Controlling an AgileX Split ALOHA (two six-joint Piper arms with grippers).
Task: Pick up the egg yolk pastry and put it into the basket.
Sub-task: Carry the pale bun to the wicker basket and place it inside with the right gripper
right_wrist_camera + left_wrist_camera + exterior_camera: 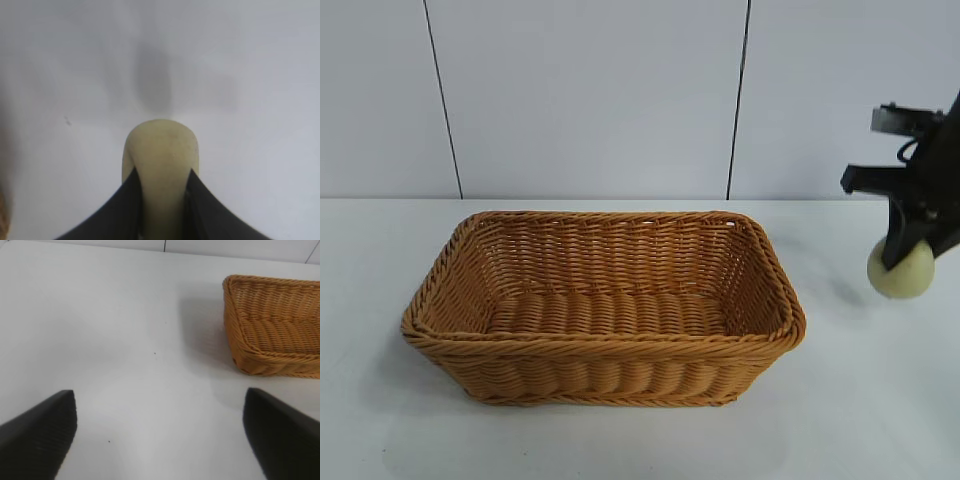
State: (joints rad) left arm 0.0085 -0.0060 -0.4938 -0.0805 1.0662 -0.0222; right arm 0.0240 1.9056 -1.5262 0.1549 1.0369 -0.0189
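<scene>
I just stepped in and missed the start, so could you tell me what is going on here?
The right gripper holds the egg yolk pastry in the air, to the right of the basket, which has nothing in it. The left gripper hangs open over the table beside the basket, holding nothing.

Table [880,400]: white, matte, flat surface filling the lower part of the exterior view and most of both wrist views; a few tiny dark specks [154,353] on it (too small to identify). Soft grey shadows lie on the surface in places.

Back wall [590,90]: white panels rising behind the table, divided by two thin dark vertical seams [442,95], one slightly slanted.
</scene>
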